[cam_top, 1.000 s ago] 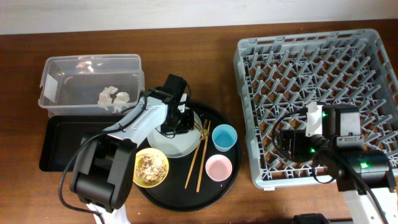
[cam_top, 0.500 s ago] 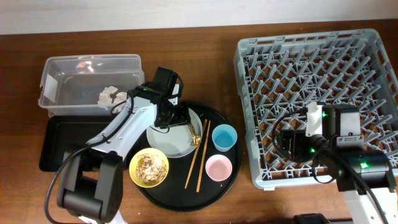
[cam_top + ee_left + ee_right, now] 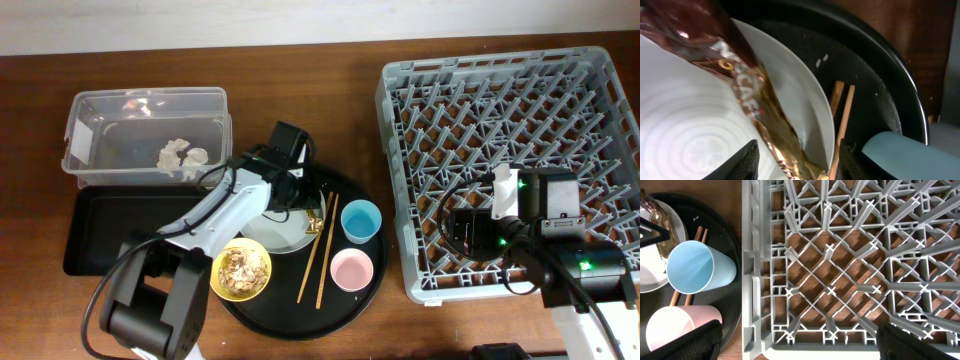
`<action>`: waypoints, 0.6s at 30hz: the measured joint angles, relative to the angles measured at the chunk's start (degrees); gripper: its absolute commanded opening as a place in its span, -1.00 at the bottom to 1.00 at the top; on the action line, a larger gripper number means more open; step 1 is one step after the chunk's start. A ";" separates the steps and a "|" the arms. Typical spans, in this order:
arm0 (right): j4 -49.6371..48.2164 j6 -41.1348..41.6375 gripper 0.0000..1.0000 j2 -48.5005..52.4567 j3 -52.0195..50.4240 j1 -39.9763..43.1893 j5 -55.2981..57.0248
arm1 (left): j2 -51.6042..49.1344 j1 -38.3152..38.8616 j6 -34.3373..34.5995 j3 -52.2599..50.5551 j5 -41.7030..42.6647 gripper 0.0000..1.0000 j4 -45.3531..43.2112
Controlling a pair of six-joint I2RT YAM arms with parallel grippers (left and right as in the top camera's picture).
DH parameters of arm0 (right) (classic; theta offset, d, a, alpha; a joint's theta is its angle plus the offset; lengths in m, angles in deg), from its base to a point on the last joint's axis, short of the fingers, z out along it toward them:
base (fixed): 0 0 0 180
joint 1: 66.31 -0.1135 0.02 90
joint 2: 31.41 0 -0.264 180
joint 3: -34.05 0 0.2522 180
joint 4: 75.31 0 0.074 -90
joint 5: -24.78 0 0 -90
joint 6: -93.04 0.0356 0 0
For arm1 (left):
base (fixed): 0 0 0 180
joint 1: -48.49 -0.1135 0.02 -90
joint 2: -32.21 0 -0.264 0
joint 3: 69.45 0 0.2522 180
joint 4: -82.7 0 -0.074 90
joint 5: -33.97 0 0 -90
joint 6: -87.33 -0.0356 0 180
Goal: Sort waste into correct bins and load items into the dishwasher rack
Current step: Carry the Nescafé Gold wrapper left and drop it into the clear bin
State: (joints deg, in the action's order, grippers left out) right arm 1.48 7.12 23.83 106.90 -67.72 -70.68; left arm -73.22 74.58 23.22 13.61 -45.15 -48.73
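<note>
A brown-gold wrapper point(image 3: 757, 107) lies across the pale grey plate point(image 3: 685, 130) on the round black tray. My left gripper point(image 3: 796, 165) hangs low over it, open, with the wrapper's end between its fingers point(image 3: 745, 162) and untouched by them. From overhead, that gripper point(image 3: 300, 205) sits at the plate's point(image 3: 280, 232) right edge beside the chopsticks point(image 3: 318, 250). The blue cup point(image 3: 360, 220), pink cup point(image 3: 351, 269) and yellow bowl of food scraps point(image 3: 241, 272) stand on the same tray. My right gripper point(image 3: 800, 340) is wide open over the dishwasher rack's point(image 3: 500, 120) front left corner.
The clear box point(image 3: 100, 125) at the back left holds white tissue wads point(image 3: 180, 155). The shallow black tray point(image 3: 110, 230) lies just in front of it. The round black tray point(image 3: 300, 305) sits between these bins and the rack.
My left gripper went from shut to open. Its arm swung up and left, then came back right over the plate's edge and the wrapper. The right arm has not moved.
</note>
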 measured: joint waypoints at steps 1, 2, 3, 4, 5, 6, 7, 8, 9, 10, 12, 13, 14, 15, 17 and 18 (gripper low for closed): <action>0.00 0.00 0.97 0.00 0.00 0.00 0.00 | -0.07 0.52 0.11 -0.13 -0.66 -0.17 0.04; 0.02 0.02 0.97 0.00 0.00 0.00 0.00 | -0.26 0.90 0.09 -0.17 -1.18 -0.25 0.02; 0.00 -0.02 0.97 0.00 0.00 0.00 0.00 | -0.61 1.16 0.11 -0.17 -1.53 -0.31 0.02; 0.00 0.00 0.97 0.00 0.00 0.00 0.00 | -1.01 1.27 0.20 -0.17 -1.75 -0.38 0.02; 0.00 0.00 0.97 0.00 0.00 0.00 0.00 | -1.53 1.31 0.35 -0.17 -1.95 -0.61 0.04; 0.02 -0.02 0.97 0.00 0.00 0.00 0.00 | -2.05 1.33 0.33 -0.22 -2.25 -0.84 0.04; 0.02 -0.02 0.97 0.00 0.00 0.00 0.00 | -2.34 1.33 0.20 -0.22 -2.38 -0.95 0.09; 0.00 -0.02 0.97 0.00 0.00 0.00 0.00 | -2.43 1.33 0.37 -0.22 -2.60 -0.99 0.07; 0.00 -0.02 0.97 0.00 0.00 0.00 0.00 | -2.43 1.33 0.37 -0.22 -2.60 -0.99 0.07; 0.00 0.02 0.97 0.00 0.00 0.00 0.00 | -2.43 1.33 0.55 -0.22 -2.64 -0.99 0.07; 0.02 0.00 0.97 0.00 0.00 0.00 0.00 | -2.43 1.33 0.55 -0.22 -2.69 -0.99 0.26; 0.00 0.00 0.97 0.00 0.00 0.00 0.00 | -2.43 1.33 0.55 -0.22 -2.78 -0.99 0.74; 0.02 -0.02 0.97 0.00 0.00 0.00 0.00 | -2.43 1.33 0.55 -0.20 -2.80 -1.00 1.46; 0.02 0.00 0.97 0.00 0.00 0.00 0.00 | -2.43 1.31 0.55 -0.20 -3.06 -0.99 2.71; 0.02 -0.02 0.97 0.00 0.00 0.00 0.00 | -2.10 1.09 0.55 -0.07 -4.35 -1.00 4.87; 0.02 0.00 0.97 0.00 0.00 0.00 0.00 | -1.36 0.76 0.55 0.13 -5.57 -1.00 6.51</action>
State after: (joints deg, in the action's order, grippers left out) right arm 1.50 7.12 23.83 106.90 -67.72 -70.68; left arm -74.58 75.34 23.77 13.74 -50.73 -42.22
